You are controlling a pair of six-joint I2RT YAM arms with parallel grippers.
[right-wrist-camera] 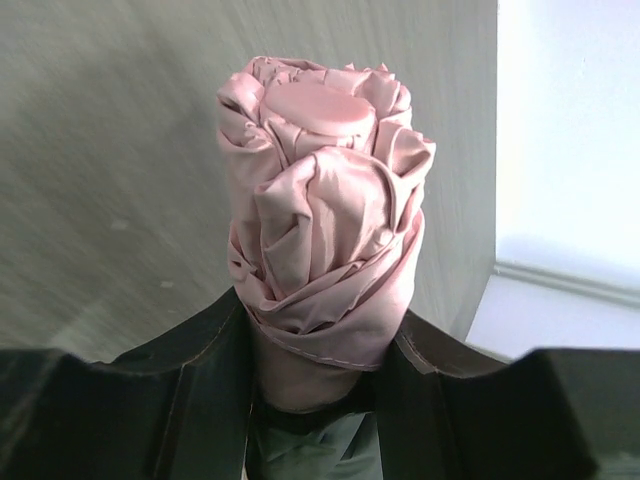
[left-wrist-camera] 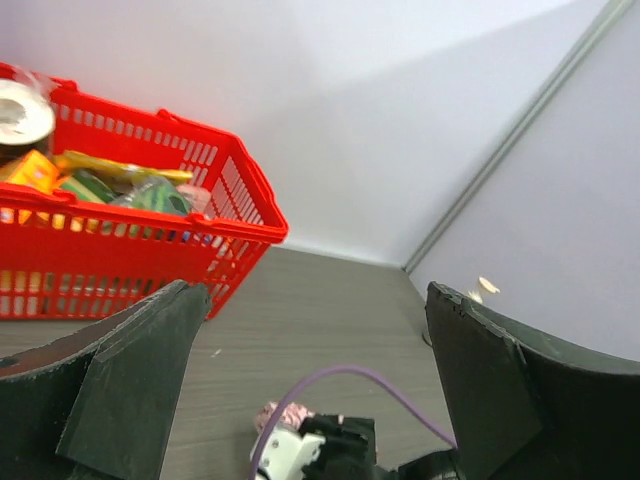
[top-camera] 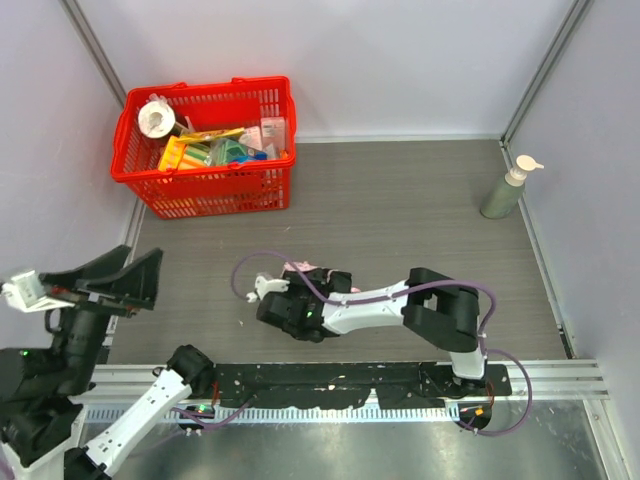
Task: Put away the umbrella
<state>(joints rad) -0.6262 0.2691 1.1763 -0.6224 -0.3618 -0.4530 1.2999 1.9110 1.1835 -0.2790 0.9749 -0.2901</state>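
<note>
One pink umbrella [right-wrist-camera: 322, 215], one red basket [top-camera: 222, 190], one pump bottle [top-camera: 505, 192], two arms [top-camera: 370, 305] [top-camera: 132, 415].

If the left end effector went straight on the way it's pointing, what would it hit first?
Probably bare table, passing right of the red basket; beyond that, the back wall. Depth is unclear.

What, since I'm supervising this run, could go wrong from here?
1. The right gripper pinches the umbrella by loosely bunched fabric, so it may slip or unfurl.
2. The purple cable looping beside it could snag.
3. The red basket looks crowded; if the umbrella goes there, room is tight.
</note>
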